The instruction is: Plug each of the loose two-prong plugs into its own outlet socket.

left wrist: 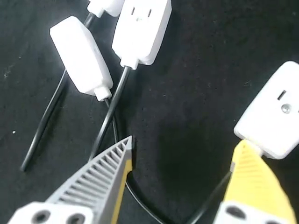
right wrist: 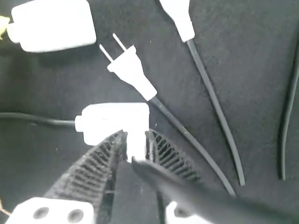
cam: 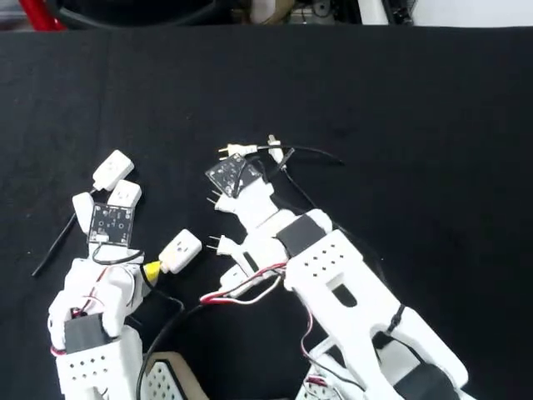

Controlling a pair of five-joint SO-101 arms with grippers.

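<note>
My left gripper (left wrist: 182, 147) is open over the black cloth with nothing between its grey finger (left wrist: 110, 163) and yellow finger (left wrist: 252, 182). The yellow tip (cam: 152, 271) touches the end of a white outlet socket (left wrist: 275, 116) (cam: 180, 250). Three more sockets (left wrist: 140, 28) (left wrist: 81, 56) lie beyond, cords trailing. My right gripper (right wrist: 136, 140) is shut on a white boxy corded connector (right wrist: 117, 119); I cannot tell whether it is a plug or a socket. Just past it lies a loose two-prong plug (right wrist: 128, 67) (cam: 221, 244), prongs toward that same socket (right wrist: 51, 25).
Further plugs lie at the table's middle (cam: 237, 150) (cam: 273, 146) (cam: 218, 200). Thin black cords (right wrist: 215, 102) (cam: 50, 246) run across the cloth. Sockets cluster at the left (cam: 112, 168) (cam: 125, 193). The far half of the black table (cam: 400, 92) is open room.
</note>
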